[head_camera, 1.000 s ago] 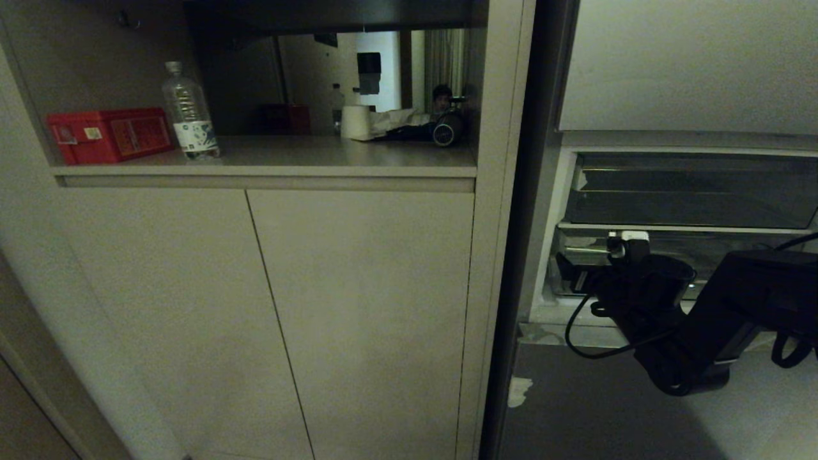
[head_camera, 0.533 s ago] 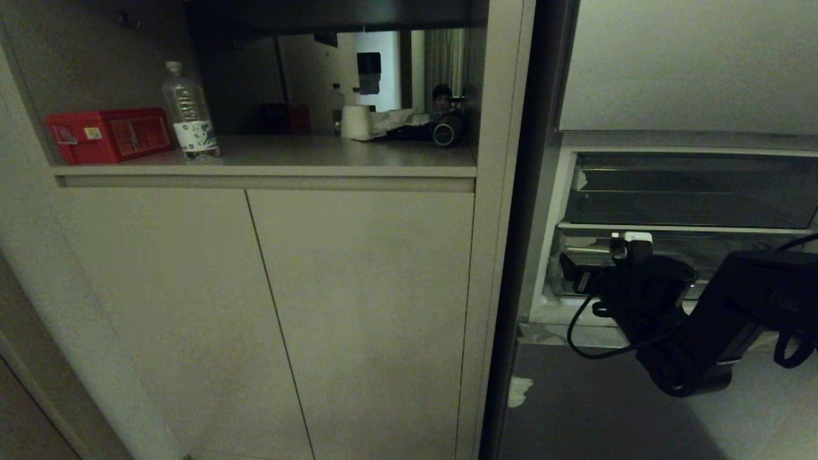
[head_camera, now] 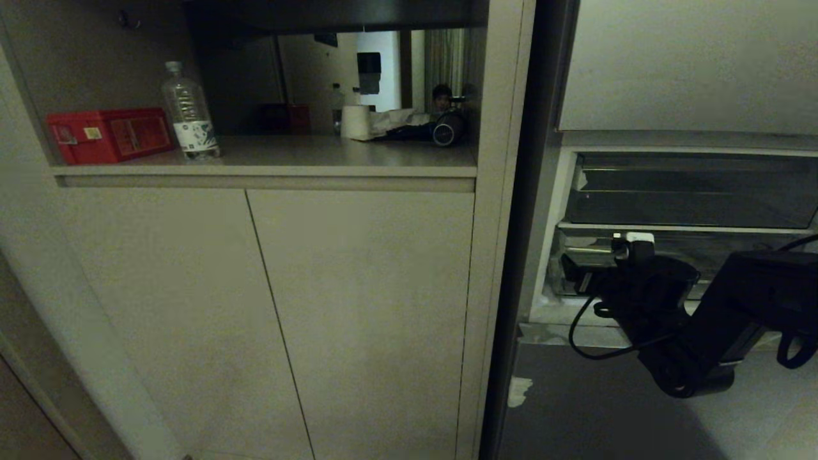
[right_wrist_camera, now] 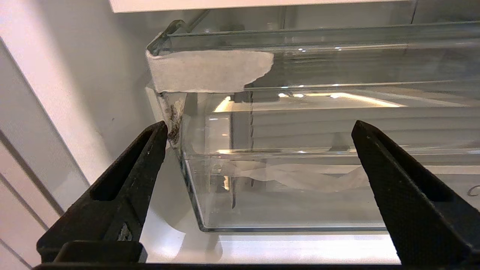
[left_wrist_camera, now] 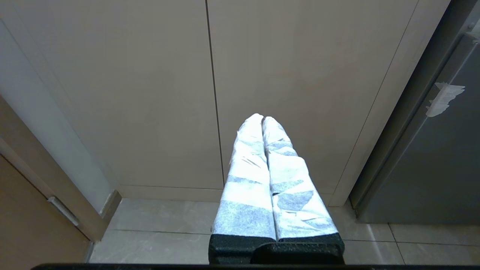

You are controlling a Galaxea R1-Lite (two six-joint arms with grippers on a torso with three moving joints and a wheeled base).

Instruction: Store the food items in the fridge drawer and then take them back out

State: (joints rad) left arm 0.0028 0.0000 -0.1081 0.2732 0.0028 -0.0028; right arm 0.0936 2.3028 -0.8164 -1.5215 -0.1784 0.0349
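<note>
The fridge drawer (right_wrist_camera: 300, 202) is a clear plastic bin, shut into the fridge, and I look at its front left corner. A torn patch of white tape (right_wrist_camera: 210, 71) sticks to the clear corner above it. My right gripper (right_wrist_camera: 259, 125) hangs open just in front of that corner, with nothing between its black fingers. In the head view the right gripper (head_camera: 578, 265) sits low in front of the fridge drawer (head_camera: 722, 246). My left gripper (left_wrist_camera: 262, 119) is shut and empty, parked facing the cabinet doors. The food items are out of view.
A darker, shallower tray (head_camera: 690, 191) sits above the drawer. To the left stand beige cabinet doors (head_camera: 358, 306), with a shelf holding a red box (head_camera: 108, 134) and a water bottle (head_camera: 190, 112). A person (head_camera: 441, 97) shows far behind the shelf. The grey lower fridge front (head_camera: 594, 409) has a tape scrap.
</note>
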